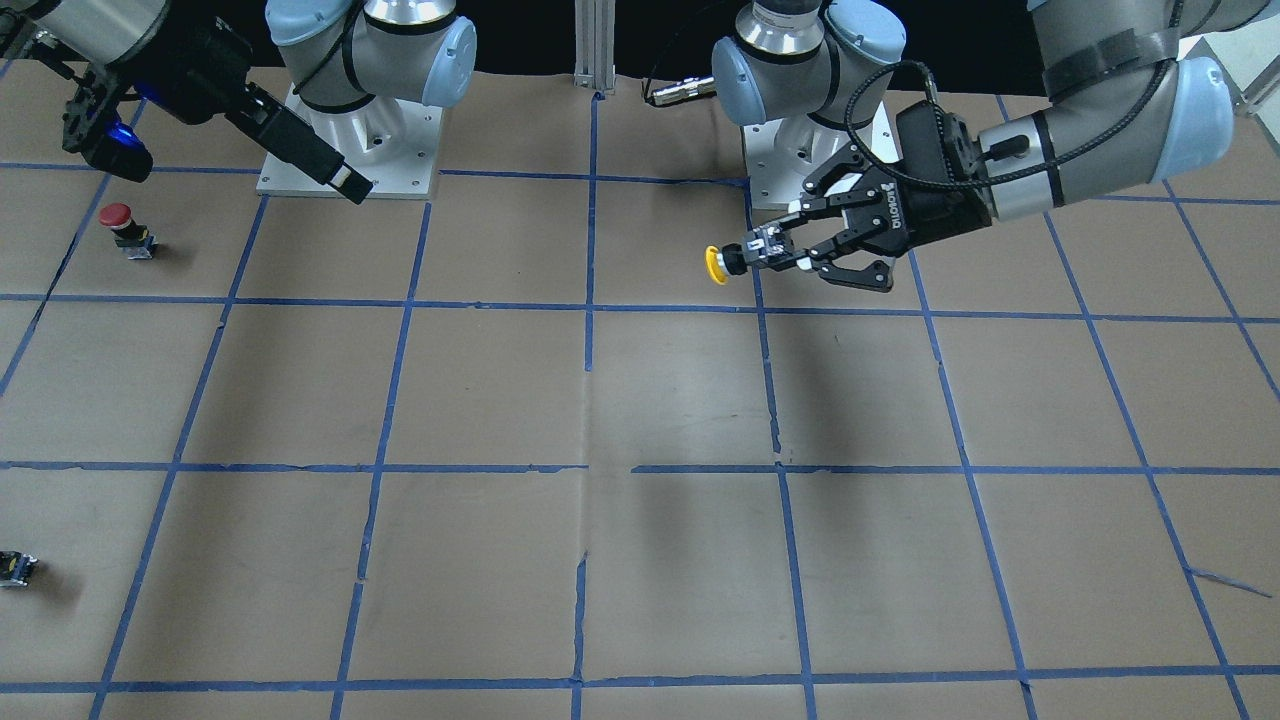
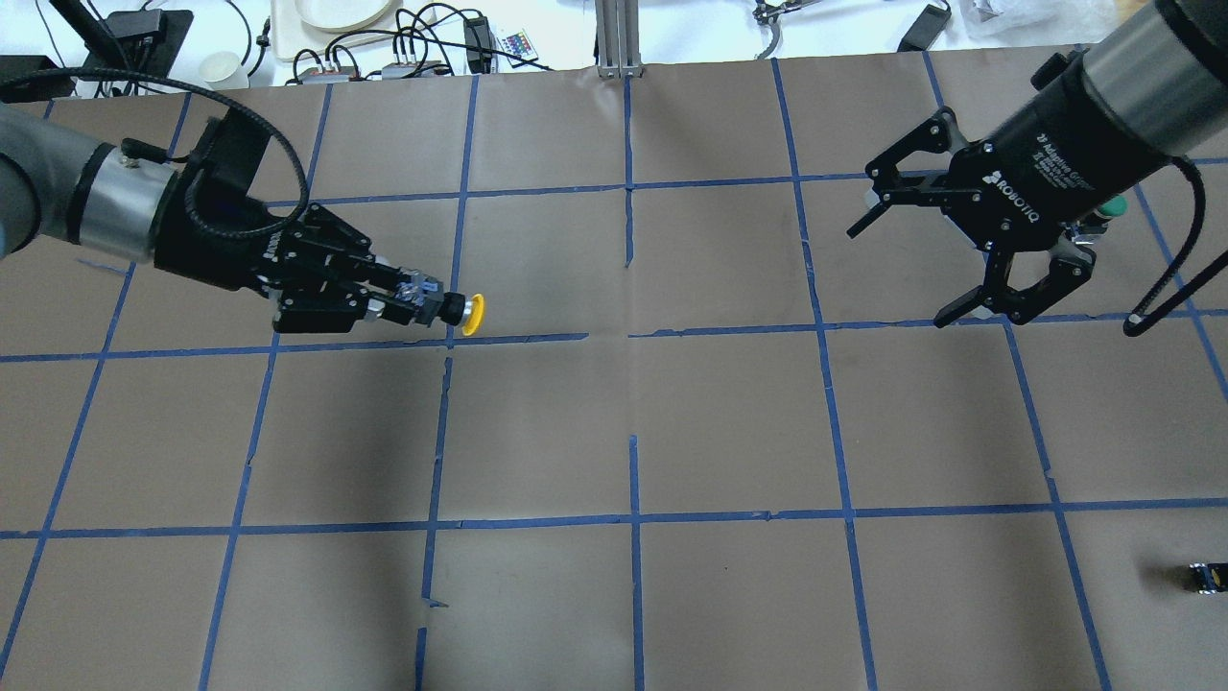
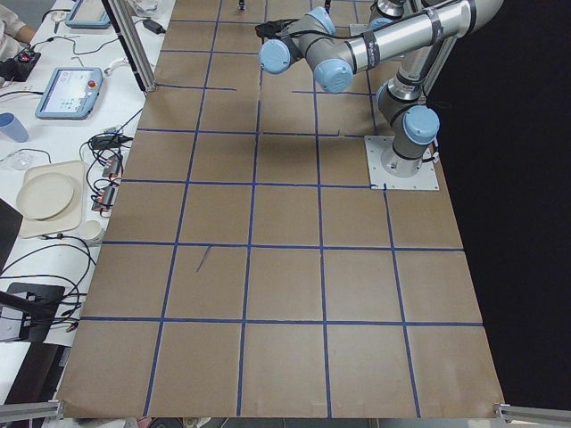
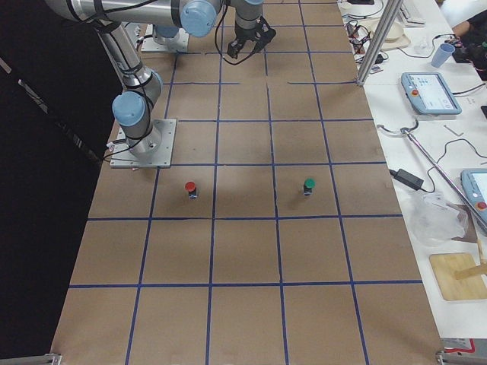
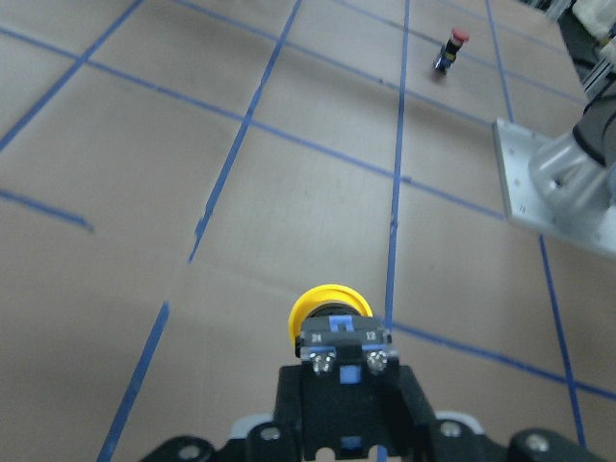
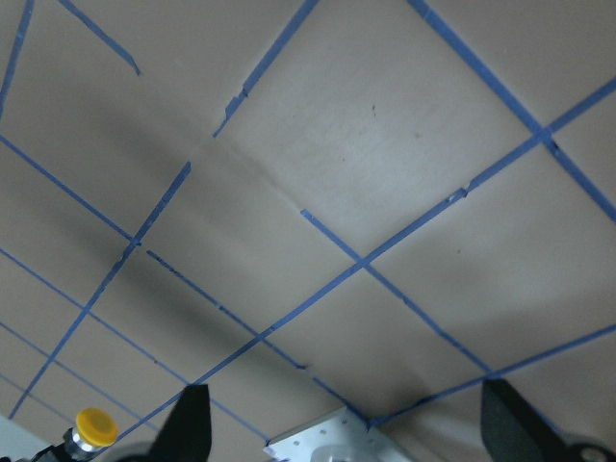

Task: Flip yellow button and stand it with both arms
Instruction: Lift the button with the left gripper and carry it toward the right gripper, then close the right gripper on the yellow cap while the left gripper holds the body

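Note:
The yellow button is held sideways above the table in my left gripper, which is shut on its black-and-grey body. The yellow cap points toward the table's middle. It shows the same in the front view, button and left gripper, and in the left wrist view. My right gripper hangs open and empty over the right side, well away from the button. Its spread fingers frame the right wrist view, where the yellow cap shows small at the lower left.
A red-capped button stands near the right arm's base and also shows in the right side view. A green-capped button stands beside it, partly hidden behind my right gripper overhead. The red-capped button's black-grey body shows at the top view's right edge.

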Controlling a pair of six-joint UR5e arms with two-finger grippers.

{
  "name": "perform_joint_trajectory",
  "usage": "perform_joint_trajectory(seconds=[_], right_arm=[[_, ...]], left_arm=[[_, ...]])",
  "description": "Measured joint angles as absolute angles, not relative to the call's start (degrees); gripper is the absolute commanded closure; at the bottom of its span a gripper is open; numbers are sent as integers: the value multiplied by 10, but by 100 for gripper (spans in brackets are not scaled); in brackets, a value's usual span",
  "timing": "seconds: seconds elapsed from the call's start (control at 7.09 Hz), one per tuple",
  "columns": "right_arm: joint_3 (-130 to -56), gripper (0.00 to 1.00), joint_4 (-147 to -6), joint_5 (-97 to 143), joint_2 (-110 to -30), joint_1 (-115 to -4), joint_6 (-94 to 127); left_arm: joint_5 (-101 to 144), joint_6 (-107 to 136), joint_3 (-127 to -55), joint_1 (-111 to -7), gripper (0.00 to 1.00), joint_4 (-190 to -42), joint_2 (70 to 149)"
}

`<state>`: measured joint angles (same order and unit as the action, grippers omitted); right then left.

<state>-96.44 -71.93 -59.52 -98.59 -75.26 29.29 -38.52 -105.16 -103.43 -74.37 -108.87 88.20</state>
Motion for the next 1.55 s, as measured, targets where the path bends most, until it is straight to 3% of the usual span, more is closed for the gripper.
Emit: perform_joint_trajectory(seconds=[0.85, 1.55], right_arm=[[-979, 0, -534, -318, -983, -725, 300], [-973, 0, -503, -210, -978, -723, 371]], left_arm=[[-85, -1069, -1030, -884, 97, -1060, 875], [-21, -1075, -1035, -898, 97, -1022, 876]])
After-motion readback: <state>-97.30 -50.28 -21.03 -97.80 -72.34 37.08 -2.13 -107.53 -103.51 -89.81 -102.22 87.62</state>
